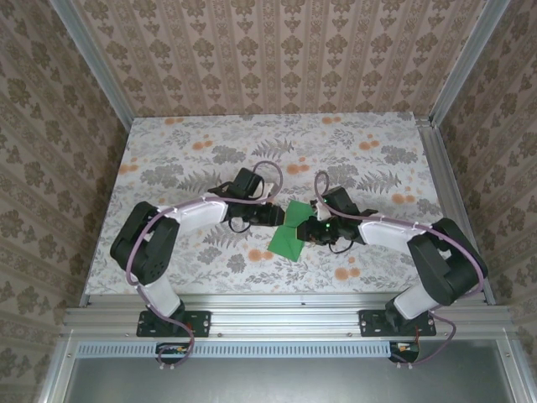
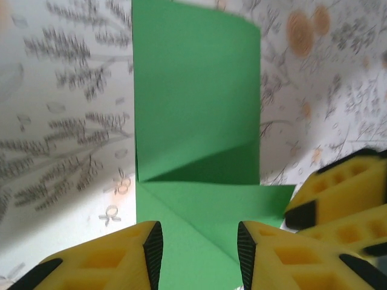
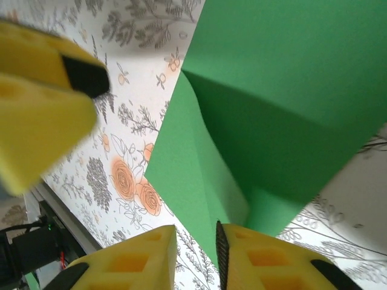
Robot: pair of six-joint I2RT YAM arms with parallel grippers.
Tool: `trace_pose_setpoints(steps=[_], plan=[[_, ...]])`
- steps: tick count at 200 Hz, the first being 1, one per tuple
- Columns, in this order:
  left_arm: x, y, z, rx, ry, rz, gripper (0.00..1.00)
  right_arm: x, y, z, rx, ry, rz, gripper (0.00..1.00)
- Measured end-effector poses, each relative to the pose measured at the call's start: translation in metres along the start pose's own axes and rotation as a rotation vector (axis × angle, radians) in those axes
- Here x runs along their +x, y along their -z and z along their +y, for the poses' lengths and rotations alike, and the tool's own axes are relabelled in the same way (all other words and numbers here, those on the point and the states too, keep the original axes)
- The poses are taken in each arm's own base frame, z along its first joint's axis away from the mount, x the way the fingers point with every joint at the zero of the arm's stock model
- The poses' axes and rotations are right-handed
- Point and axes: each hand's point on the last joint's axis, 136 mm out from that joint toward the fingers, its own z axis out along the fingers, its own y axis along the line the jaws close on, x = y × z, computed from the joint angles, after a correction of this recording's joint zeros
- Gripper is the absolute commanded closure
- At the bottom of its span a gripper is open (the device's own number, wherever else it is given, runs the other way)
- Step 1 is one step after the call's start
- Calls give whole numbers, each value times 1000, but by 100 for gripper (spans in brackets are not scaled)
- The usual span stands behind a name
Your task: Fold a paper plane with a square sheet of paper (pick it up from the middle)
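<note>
The square sheet of paper [image 1: 288,239] is bright green and partly folded, and it lies on the floral table between my two grippers. In the left wrist view the paper [image 2: 193,109] shows a folded flap with a diagonal crease. My left gripper [image 2: 199,232] stands open above its near part, jaws well apart. My left gripper [image 1: 275,217] sits at the sheet's upper left edge. In the right wrist view the paper [image 3: 272,90] has one flap lifted, casting shadow. My right gripper [image 3: 196,235] is open, and a paper edge runs along its right pad. My right gripper [image 1: 310,231] is at the sheet's right edge.
The floral tabletop [image 1: 210,143] stretches wide behind and to both sides of the paper. Metal frame rails [image 1: 436,168] and patterned walls bound it. The right gripper's yellow fingers [image 2: 338,193] are close beside the left one; the left gripper's fingers [image 3: 42,90] appear at upper left.
</note>
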Motion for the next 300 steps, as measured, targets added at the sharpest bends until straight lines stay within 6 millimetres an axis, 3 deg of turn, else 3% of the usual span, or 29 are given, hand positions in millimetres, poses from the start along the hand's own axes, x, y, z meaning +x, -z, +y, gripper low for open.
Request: trace_pose_setpoints(steps=[45,103,158,186,241,300], plan=[[14,-13,-4,11,11,23,60,-7,8,-11,12,-34,-24,65],[19,-25,5,5,27,42,59,-7,-6,-10,-29,-51,3,65],[20,-27,7,0,31,47,52,3,-27,-7,-50,-46,60,80],[20,-21,7,-6,37,32,45,3,-29,-3,-62,-42,65,91],[18,12,7,34,149,-79,40,-1,-25,9,-109,-34,55,96],[18,13,4,127,317,-157,40,-10,-11,38,-226,-14,7,97]])
